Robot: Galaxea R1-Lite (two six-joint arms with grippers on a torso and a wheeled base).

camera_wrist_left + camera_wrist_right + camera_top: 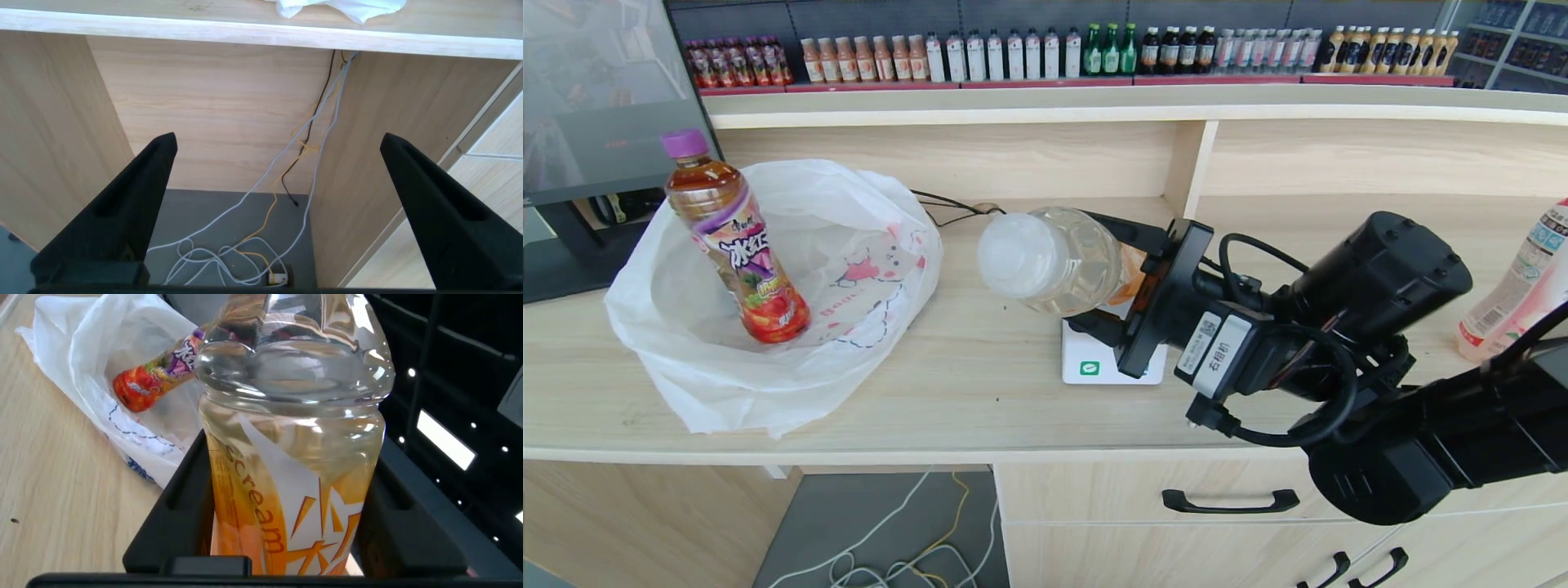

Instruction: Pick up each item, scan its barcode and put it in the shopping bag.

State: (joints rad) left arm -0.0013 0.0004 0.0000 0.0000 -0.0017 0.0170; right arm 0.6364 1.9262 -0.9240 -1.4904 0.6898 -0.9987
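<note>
One done — the purple-capped brown tea bottle (739, 245) stands in the white plastic shopping bag (866, 245). The right gripper (1107, 278) clamps a clear orange-labelled bottle (1045, 257) just above the white scanner box (1094, 363); a pale pink-labelled bottle (1523, 286) waits on the wooden counter (980, 392) — the left gripper (278, 143) hangs open, empty.

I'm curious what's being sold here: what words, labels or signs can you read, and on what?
Held bottle: orange label, letters cut off, no whole word.
Purple-capped bottle: large characters on a colourful label; small print unreadable.
Scanner: a green square sign, no words.
Pink bottle: print too blurred.
Shelf bottles: labels too small.
</note>
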